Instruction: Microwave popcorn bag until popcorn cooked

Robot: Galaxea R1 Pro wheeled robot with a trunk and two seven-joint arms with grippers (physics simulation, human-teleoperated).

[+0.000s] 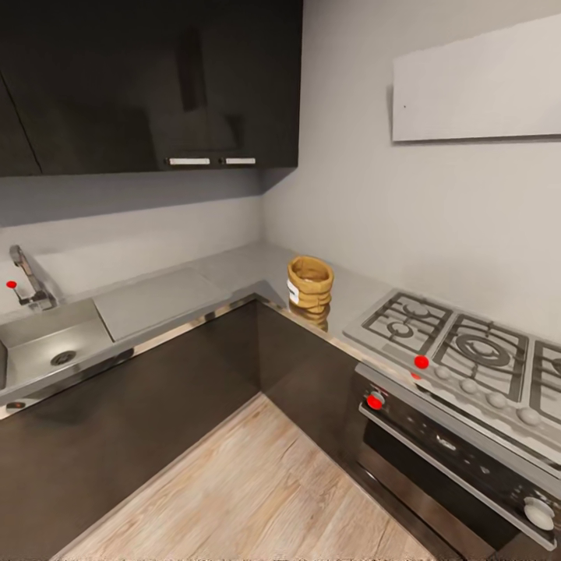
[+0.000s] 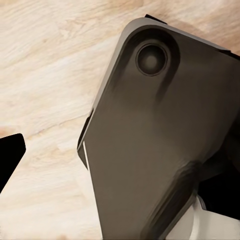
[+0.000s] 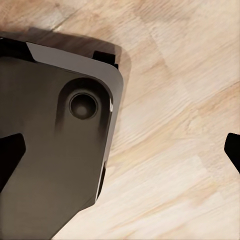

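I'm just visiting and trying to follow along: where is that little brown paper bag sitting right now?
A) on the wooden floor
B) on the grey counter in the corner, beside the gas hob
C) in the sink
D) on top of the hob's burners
B: the popcorn bag stands upright on the countertop near the corner, just left of the gas hob, well apart from the sink.
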